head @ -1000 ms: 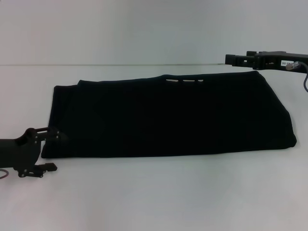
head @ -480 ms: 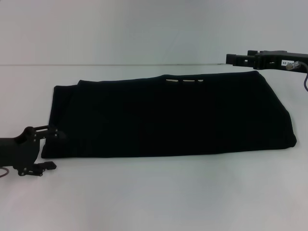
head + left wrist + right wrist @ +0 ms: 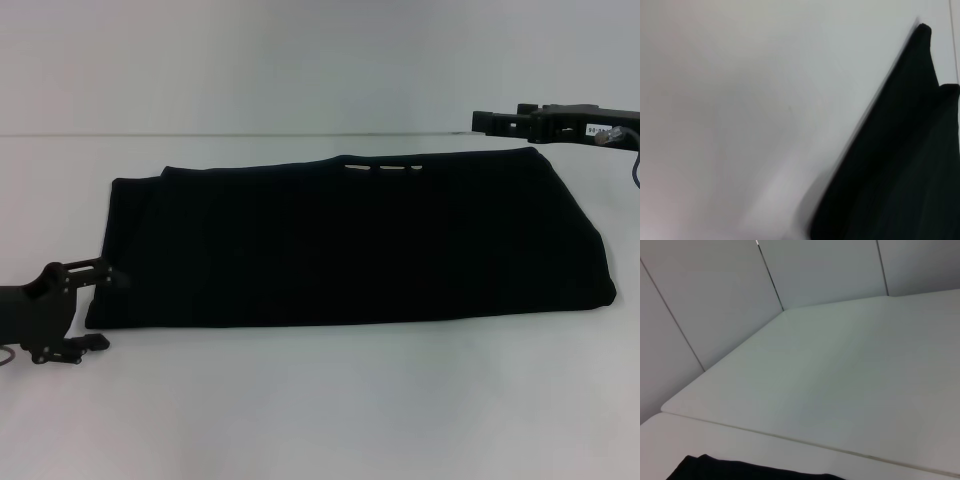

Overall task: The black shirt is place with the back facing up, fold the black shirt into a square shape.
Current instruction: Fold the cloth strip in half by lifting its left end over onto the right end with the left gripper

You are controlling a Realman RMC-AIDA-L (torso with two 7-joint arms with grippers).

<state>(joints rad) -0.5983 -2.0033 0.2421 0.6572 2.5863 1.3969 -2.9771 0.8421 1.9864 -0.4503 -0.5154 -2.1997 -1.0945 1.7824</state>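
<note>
The black shirt (image 3: 350, 240) lies flat across the white table, folded into a long band, with a few cream lettering bits (image 3: 385, 167) showing at its far edge. My left gripper (image 3: 97, 307) sits low at the shirt's near left corner, open, with nothing between its fingers. The left wrist view shows that corner of the black shirt (image 3: 900, 165) on the table. My right gripper (image 3: 490, 121) hovers above the shirt's far right corner, clear of the cloth. A strip of the shirt's edge (image 3: 740, 471) lines the right wrist view.
The white table (image 3: 320, 410) runs wide in front of and to both sides of the shirt. A seam (image 3: 250, 135) crosses the surface behind it. Grey wall panels (image 3: 715, 300) stand beyond the table's far corner.
My left gripper has slid a little left and toward the far edge, still by the shirt's corner. The right gripper and the shirt have hardly moved.
</note>
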